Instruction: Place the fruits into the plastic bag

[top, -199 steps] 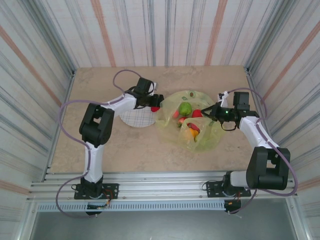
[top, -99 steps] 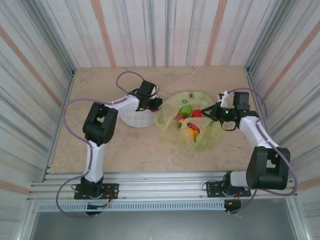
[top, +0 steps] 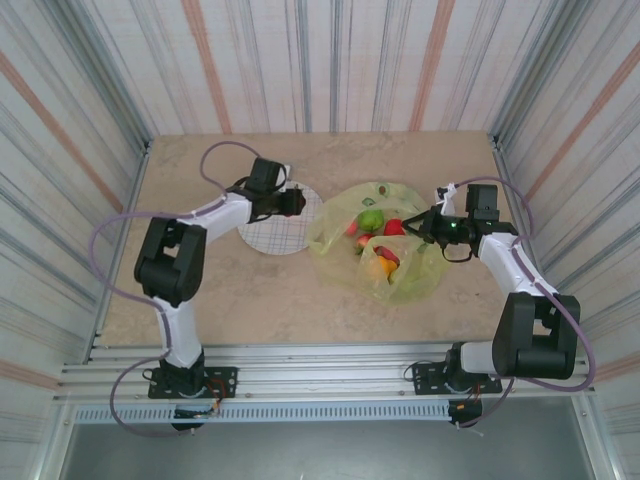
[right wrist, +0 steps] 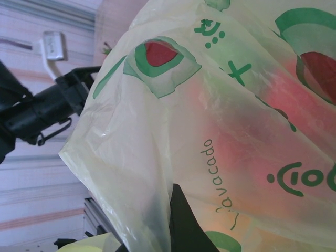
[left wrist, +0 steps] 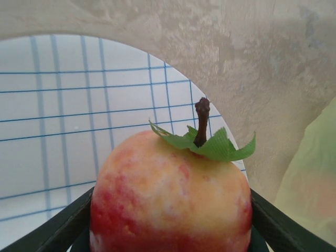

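Note:
A pink and yellow peach with a green leaf sits between the dark fingers of my left gripper, which is shut on it above the plaid plate. The yellow-green plastic bag lies right of the plate. Through it show a green apple, a red fruit, a strawberry and an orange. My right gripper is shut on the bag's right edge. In the right wrist view the bag film is pinched at a black finger.
The white plate with blue grid lines lies on the beige tabletop. Striped walls close in the table on three sides. A metal rail runs along the near edge by the arm bases.
My left arm has swung left and back, away from the bag's rim to above the plate, and its jaws have narrowed round the peach. The right arm and the bag are unmoved.

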You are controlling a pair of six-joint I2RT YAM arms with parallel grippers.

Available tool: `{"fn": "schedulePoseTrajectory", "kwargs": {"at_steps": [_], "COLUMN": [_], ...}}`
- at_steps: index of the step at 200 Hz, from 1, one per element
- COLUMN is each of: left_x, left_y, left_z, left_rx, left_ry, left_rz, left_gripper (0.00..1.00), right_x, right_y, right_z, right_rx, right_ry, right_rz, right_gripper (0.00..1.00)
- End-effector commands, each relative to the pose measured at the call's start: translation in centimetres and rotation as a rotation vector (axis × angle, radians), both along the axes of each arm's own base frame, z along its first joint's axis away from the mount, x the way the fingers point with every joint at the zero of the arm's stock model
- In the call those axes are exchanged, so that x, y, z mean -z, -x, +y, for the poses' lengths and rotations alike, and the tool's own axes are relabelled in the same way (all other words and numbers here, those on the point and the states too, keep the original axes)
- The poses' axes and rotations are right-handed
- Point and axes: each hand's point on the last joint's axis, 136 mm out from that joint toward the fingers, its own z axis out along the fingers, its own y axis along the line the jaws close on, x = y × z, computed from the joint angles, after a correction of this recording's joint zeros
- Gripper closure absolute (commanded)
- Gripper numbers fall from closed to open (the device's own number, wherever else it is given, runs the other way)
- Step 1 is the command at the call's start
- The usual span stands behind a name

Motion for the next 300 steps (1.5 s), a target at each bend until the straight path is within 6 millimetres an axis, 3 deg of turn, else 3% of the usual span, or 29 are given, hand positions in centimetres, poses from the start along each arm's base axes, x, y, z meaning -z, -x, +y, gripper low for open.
{"fn": "schedulePoseTrajectory", "kwargs": {"at_steps": [1, 33, 60, 92, 153, 185, 218, 300], "left_x": [-4.0, -7.1, -10.6, -13.7, -15.9, -15.0, -12.8, -7.6], "left_y": [0.2, 1.8, 3.8, 7.0, 14.3, 17.0, 17.5, 16.5], "left_z": [2.1, 3.3, 1.9, -2.9, -12.6, -16.0, -17.6, -16.5], "left_rx": [-0.071, -0.089, -0.015, 0.164, 0.519, 0.651, 0.700, 0.625], "left_ry": [0.043, 0.090, 0.187, 0.234, 0.239, 0.237, 0.239, 0.160], "left_rz": [-0.093, -0.155, -0.219, -0.301, -0.391, -0.373, -0.285, -0.171], "left_gripper": [0.41, 0.42, 0.43, 0.45, 0.44, 0.44, 0.44, 0.45], "right_x": [0.8, 0.8, 0.7, 0.7, 0.7, 0.7, 0.6, 0.7], "right_y": [0.3, 0.2, 0.1, 0.1, 0.2, 0.1, 0.1, -0.1], "right_z": [-0.3, -0.3, -0.3, -0.2, -0.2, -0.1, -0.2, -0.2], "right_rx": [-0.004, -0.005, -0.003, -0.002, -0.006, -0.007, -0.005, -0.006], "right_ry": [0.019, 0.017, 0.017, 0.016, 0.016, 0.016, 0.014, 0.013], "right_rz": [0.007, 0.007, 0.003, 0.005, 0.003, 0.002, 0.002, 0.002], "right_gripper": [1.00, 1.00, 1.00, 1.00, 1.00, 1.00, 1.00, 1.00]}}
